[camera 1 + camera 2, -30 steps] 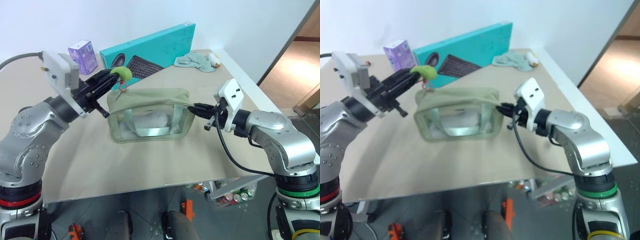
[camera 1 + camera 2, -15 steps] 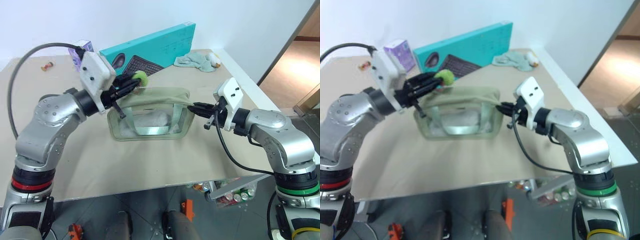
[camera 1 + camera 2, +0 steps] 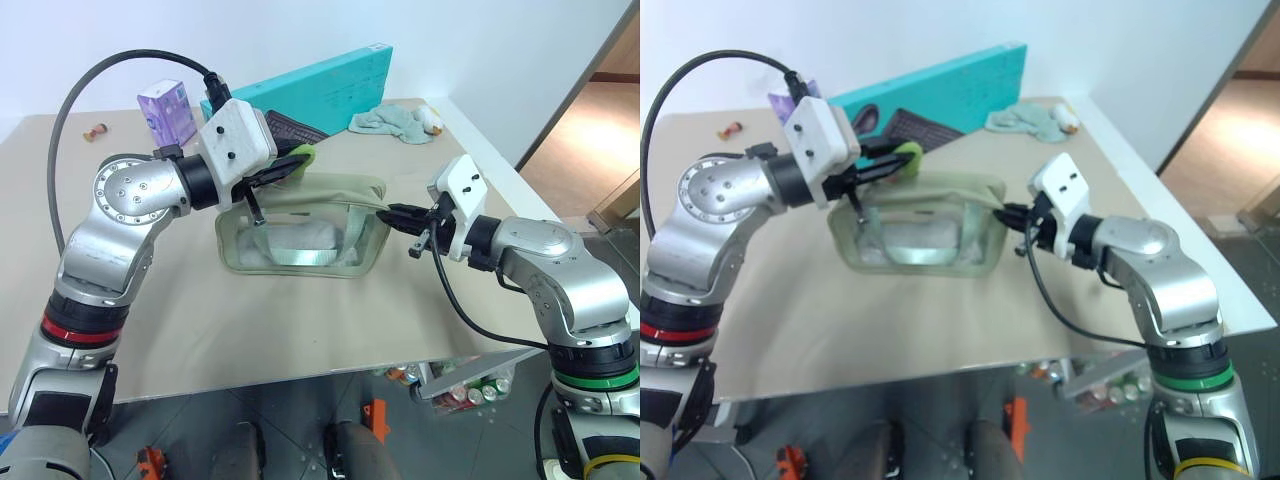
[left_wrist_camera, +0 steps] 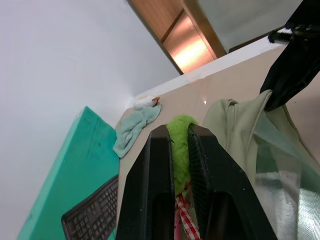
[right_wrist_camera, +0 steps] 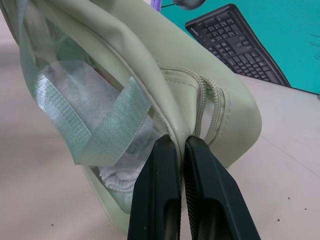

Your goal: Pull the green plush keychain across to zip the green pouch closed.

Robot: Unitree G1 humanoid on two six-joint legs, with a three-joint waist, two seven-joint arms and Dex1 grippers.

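- The green pouch (image 3: 296,232) sits mid-worktop (image 3: 300,320). Behind it lies a teal keyboard box (image 3: 330,82), with a purple carton (image 3: 166,112) to its left, a pale teal cloth (image 3: 388,121) at the far right corner and a small spool (image 3: 96,131) far left.
- The left hand (image 4: 174,150) pinches the green plush keychain (image 4: 178,142) over the pouch's top.
- The right hand (image 5: 181,150) is clamped on the pouch's end seam.
- Since a second ago the left hand has carried the keychain rightward along the top; the right hand kept still.
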